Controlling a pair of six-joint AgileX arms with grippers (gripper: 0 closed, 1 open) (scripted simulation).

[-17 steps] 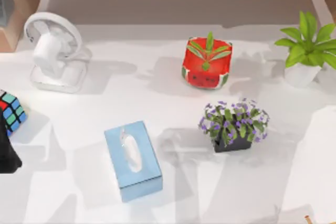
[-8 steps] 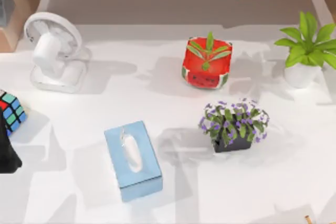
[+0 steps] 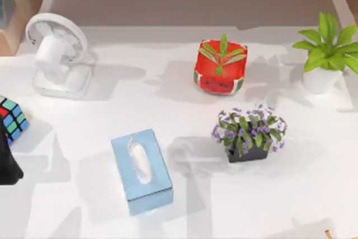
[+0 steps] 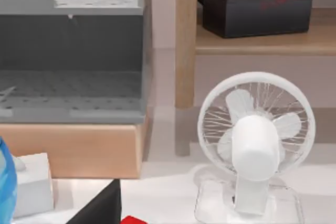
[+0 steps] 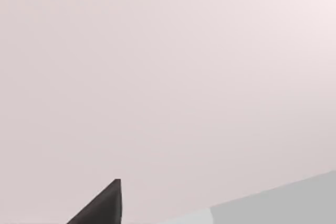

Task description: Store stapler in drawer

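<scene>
Top view: as the camera looks down, the white bench (image 3: 184,205) carries a fan (image 3: 59,54), blue tissue box (image 3: 141,170), watermelon pot (image 3: 220,68) and purple flowers (image 3: 249,132); a black arm part sits at the left edge.
Left wrist view: a red sliver of the Rubik's cube (image 4: 137,220) shows beside one black fingertip (image 4: 102,208); whether the left pincer is open cannot be told; grey drawer (image 4: 71,56) and the fan stand beyond.
Right wrist view: one dark fingertip (image 5: 102,205) against a pale wall; right pincer state cannot be told.

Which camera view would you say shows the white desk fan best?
The left wrist view: the white fan has its back to it, showing grille, blades and base. The top view shows the fan from above, far left.
</scene>
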